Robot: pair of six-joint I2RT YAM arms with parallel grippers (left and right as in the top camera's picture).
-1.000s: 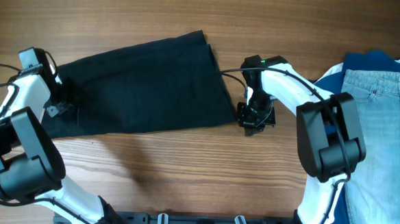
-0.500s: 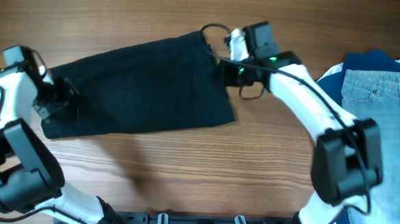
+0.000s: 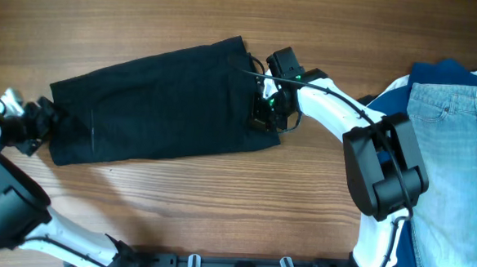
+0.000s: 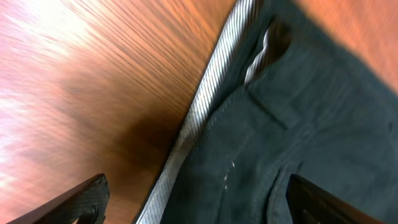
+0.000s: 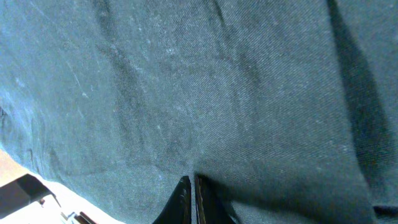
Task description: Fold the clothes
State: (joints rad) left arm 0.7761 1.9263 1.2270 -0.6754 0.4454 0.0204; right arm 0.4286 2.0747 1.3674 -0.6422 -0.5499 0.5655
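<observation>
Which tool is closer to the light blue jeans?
Right. The right tool is over the black shorts at the end nearest the jeans; the left tool is at the far end.

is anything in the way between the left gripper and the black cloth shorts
Nothing visible. The left gripper is open right at the pale-lined waistband end of the black cloth shorts, with only the bare wooden table around it.

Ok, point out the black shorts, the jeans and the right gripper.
black shorts [image 3: 158,105]: overhead view, middle of the cloth.
light blue jeans [image 3: 454,153]: overhead view, upper leg panel.
right gripper [image 5: 192,180]: right wrist view, between its fingertips.
</observation>
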